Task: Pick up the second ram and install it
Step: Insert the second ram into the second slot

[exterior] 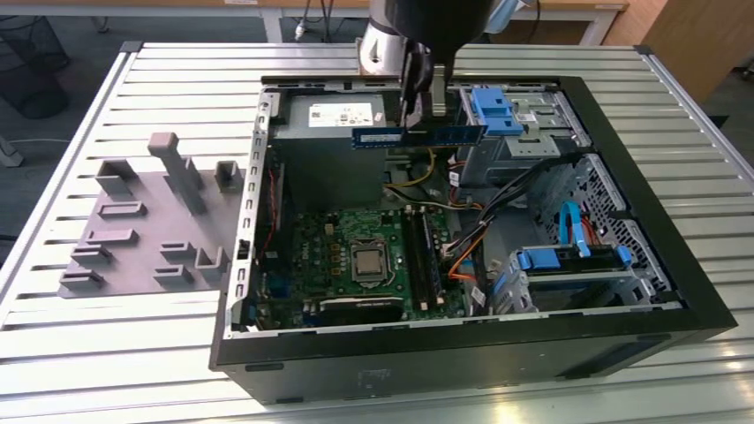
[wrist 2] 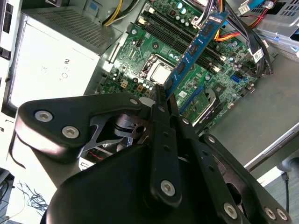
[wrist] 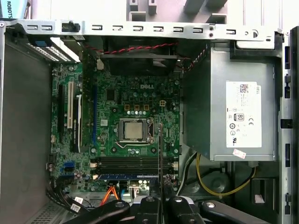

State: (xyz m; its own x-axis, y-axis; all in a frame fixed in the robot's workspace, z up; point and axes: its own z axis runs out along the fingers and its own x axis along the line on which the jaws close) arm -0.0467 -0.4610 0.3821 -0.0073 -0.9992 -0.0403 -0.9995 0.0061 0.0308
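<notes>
The second ram (exterior: 389, 136) is a long blue stick held level in the air above the open computer case, over its far half. My gripper (exterior: 422, 124) is shut on its middle from above. In the second wrist view the ram (wrist 2: 194, 49) reaches out past the fingertips over the green motherboard (wrist 2: 140, 56). In the first wrist view the ram (wrist: 160, 149) is seen edge-on as a thin line, crossing the dark memory slots (wrist: 128, 163) at a right angle. Another blue stick (wrist: 126, 177) sits in the slot row beside them.
The grey plastic fixture (exterior: 154, 221) lies on the slatted table at the exterior view's left. Inside the case are the power supply (exterior: 335, 115), the processor socket (exterior: 369, 261), loose cables (exterior: 471, 234) and blue drive brackets (exterior: 571, 258).
</notes>
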